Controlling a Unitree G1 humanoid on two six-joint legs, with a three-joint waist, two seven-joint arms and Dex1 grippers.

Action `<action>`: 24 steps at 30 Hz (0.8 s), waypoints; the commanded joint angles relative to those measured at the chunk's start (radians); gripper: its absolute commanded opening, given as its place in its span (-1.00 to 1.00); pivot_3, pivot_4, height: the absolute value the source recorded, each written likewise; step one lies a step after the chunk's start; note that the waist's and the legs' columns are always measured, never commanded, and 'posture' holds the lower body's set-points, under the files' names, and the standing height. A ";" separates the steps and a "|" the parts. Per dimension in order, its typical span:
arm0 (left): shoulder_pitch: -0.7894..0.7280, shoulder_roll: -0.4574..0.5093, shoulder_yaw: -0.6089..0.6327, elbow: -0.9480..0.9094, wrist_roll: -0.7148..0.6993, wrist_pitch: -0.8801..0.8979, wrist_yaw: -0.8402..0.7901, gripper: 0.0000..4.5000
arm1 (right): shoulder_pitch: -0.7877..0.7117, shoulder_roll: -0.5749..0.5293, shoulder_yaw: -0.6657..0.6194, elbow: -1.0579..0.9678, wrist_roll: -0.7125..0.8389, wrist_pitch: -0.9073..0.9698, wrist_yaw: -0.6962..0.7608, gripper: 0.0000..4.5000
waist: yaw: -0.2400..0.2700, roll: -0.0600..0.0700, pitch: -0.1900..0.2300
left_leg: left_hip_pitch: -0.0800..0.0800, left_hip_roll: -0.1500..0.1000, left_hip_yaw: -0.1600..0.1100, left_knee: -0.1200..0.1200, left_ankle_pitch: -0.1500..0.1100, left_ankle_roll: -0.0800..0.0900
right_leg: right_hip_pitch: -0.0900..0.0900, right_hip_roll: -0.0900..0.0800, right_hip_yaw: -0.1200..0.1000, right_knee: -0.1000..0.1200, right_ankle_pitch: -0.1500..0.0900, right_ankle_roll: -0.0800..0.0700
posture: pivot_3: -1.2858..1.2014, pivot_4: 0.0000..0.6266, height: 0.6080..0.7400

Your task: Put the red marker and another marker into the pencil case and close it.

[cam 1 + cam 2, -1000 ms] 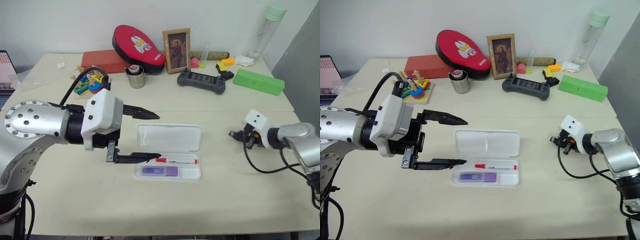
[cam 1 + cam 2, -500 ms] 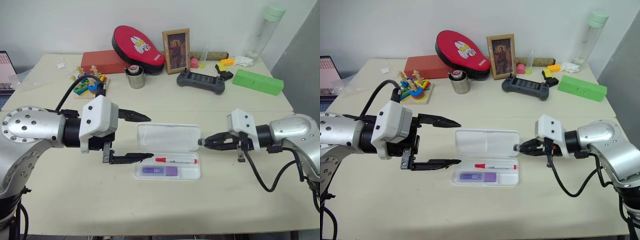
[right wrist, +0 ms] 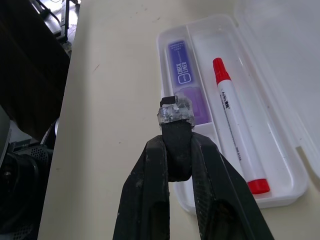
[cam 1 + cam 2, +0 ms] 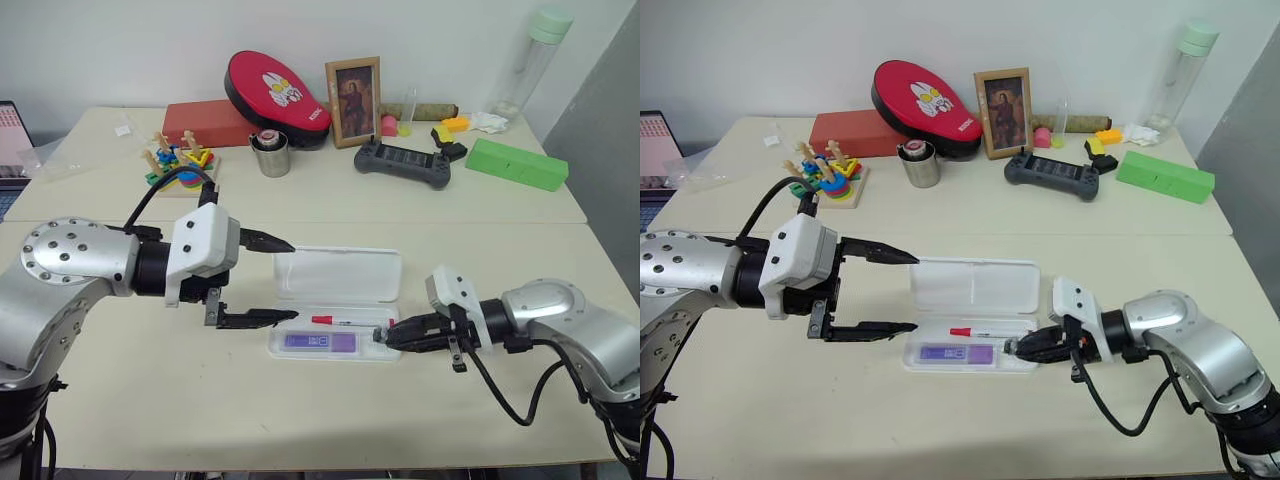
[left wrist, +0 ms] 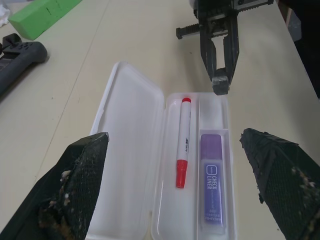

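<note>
The pencil case (image 4: 340,272) lies open at the table's middle, its lid flat behind the divided tray. In the tray's far slot rests the red marker (image 4: 350,321), and the purple highlighter (image 4: 320,341) fills the near slot. My left gripper (image 4: 292,280) is open wide at the case's left end, one finger above the lid's corner and one by the tray's corner. My right gripper (image 4: 385,337) is shut and empty, its tip at the tray's right end. The left wrist view looks down on the red marker (image 5: 183,142) and highlighter (image 5: 212,182).
Along the back of the table stand a red box (image 4: 205,123), a red oval pouch (image 4: 275,95), a picture frame (image 4: 353,100), a metal cup (image 4: 270,155), a game controller (image 4: 405,162), a green block (image 4: 517,163) and a wooden ring toy (image 4: 175,165).
My right arm swung in from the table's right side and came down to the tray's right end. My left gripper drew back a little to the left, still open.
</note>
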 commanded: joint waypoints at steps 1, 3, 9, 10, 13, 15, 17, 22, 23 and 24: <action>-0.028 0.015 0.001 0.001 0.015 -0.019 -0.017 1.00 | -0.006 0.020 0.016 -0.032 0.010 0.022 -0.037 -0.88 | 0.000 0.000 0.000 | 0.000 0.000 0.000 0.000 0.000 0.000 | 0.000 0.000 0.000 0.000 0.000 0.000 | 0.03 -0.52 1.00; -0.035 0.015 -0.004 0.006 0.020 -0.020 -0.021 1.00 | -0.015 0.035 0.035 -0.026 0.002 0.031 -0.056 -0.88 | 0.001 0.000 0.000 | 0.000 0.000 0.000 0.000 0.000 0.000 | 0.000 0.000 0.000 0.000 0.000 0.000 | 0.03 -0.52 1.00; -0.049 0.008 -0.006 0.010 0.026 -0.016 -0.020 1.00 | -0.050 0.065 0.087 0.008 -0.030 0.039 -0.092 -0.88 | 0.000 0.000 0.000 | 0.000 0.000 0.000 0.000 0.000 0.000 | 0.000 0.000 0.000 0.000 0.000 0.000 | 0.03 -0.52 1.00; -0.050 0.007 -0.006 0.010 0.026 -0.015 -0.019 1.00 | -0.054 0.067 0.093 0.013 -0.034 0.039 -0.093 -0.88 | 0.000 0.000 0.000 | 0.000 0.000 0.000 0.000 0.000 0.000 | 0.000 0.000 0.000 0.000 0.000 0.000 | 0.03 -0.52 1.00; -0.056 0.004 -0.006 0.008 0.024 -0.009 -0.013 1.00 | -0.073 0.071 0.119 0.043 -0.060 0.030 -0.094 -0.88 | 0.001 0.000 0.000 | 0.000 0.000 0.000 0.000 0.000 0.000 | 0.000 0.000 0.000 0.000 0.000 0.000 | 0.03 -0.52 1.00; -0.057 0.008 0.000 0.005 0.020 -0.004 -0.012 1.00 | -0.087 0.071 0.135 0.074 -0.080 0.016 -0.088 -0.88 | 0.001 0.000 0.000 | 0.000 0.000 0.000 0.000 0.000 0.000 | 0.000 0.000 0.000 0.000 0.000 0.000 | 0.03 -0.52 1.00; -0.059 0.011 0.004 0.004 0.018 -0.001 -0.012 1.00 | -0.095 0.069 0.142 0.092 -0.092 0.006 -0.081 -0.88 | 0.000 0.000 0.000 | 0.000 0.000 0.000 0.000 0.000 0.000 | 0.000 0.000 0.000 0.000 0.000 0.000 | 0.03 -0.52 1.00; -0.057 0.012 0.012 0.004 0.019 0.001 -0.007 1.00 | -0.094 0.062 0.148 0.115 -0.107 -0.021 -0.058 -0.88 | 0.001 0.000 0.000 | 0.000 0.000 0.000 0.000 0.000 0.000 | 0.000 0.000 0.000 0.000 0.000 0.000 | 0.03 -0.52 1.00; -0.057 0.011 0.012 0.004 0.018 0.002 -0.005 1.00 | -0.093 0.062 0.148 0.118 -0.109 -0.025 -0.056 -0.88 | 0.001 0.000 0.000 | 0.000 0.000 0.000 0.000 0.000 0.000 | 0.000 0.000 0.000 0.000 0.000 0.000 | 0.03 -0.52 1.00; -0.057 0.011 0.012 0.003 0.017 0.002 -0.002 1.00 | -0.092 0.061 0.149 0.123 -0.116 -0.032 -0.055 -0.88 | 0.001 0.000 0.000 | 0.000 0.000 0.000 0.000 0.000 0.000 | 0.000 0.000 0.000 0.000 0.000 0.000 | 0.03 -0.52 1.00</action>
